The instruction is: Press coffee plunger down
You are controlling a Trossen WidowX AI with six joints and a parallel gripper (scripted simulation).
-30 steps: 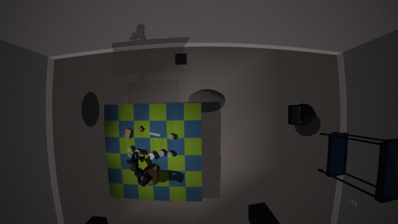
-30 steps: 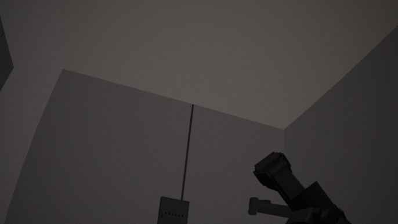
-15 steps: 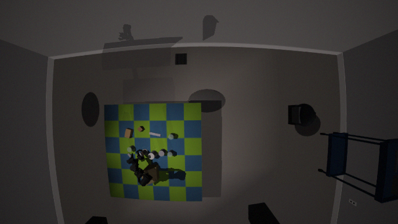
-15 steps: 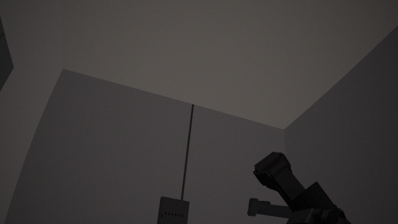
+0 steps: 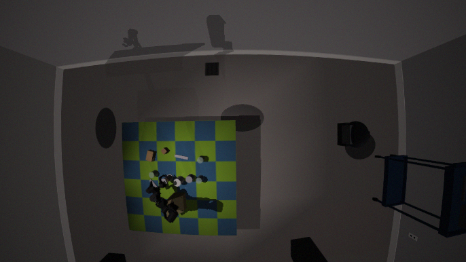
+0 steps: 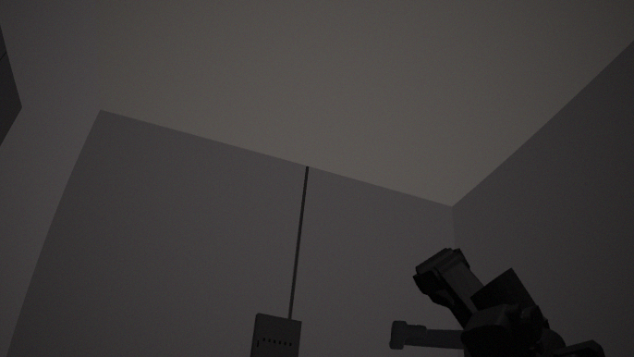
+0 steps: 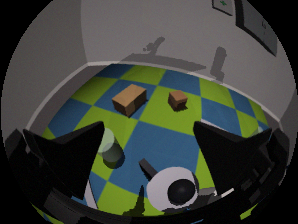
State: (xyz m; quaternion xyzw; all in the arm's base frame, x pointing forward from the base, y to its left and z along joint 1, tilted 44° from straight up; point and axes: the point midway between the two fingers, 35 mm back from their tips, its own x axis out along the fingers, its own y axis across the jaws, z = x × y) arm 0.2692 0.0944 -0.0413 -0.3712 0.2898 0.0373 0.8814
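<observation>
Both fingers wide of plunger (image 7: 180, 191)

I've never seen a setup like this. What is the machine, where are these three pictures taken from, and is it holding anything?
It is a single robot arm ending in two jaws that pinch. One picture looks down from the ceiling onto a blue-and-green checkered mat. One looks up from low down, catching only part of the arm and the walls. The third sits on the wrist, looking out between the jaws. On the mat lie two brown blocks, a pale flat bar and some small cylinders. The coffee press, with its round black plunger knob, stands below the gripper. The jaws stand wide open, holding nothing.
</observation>
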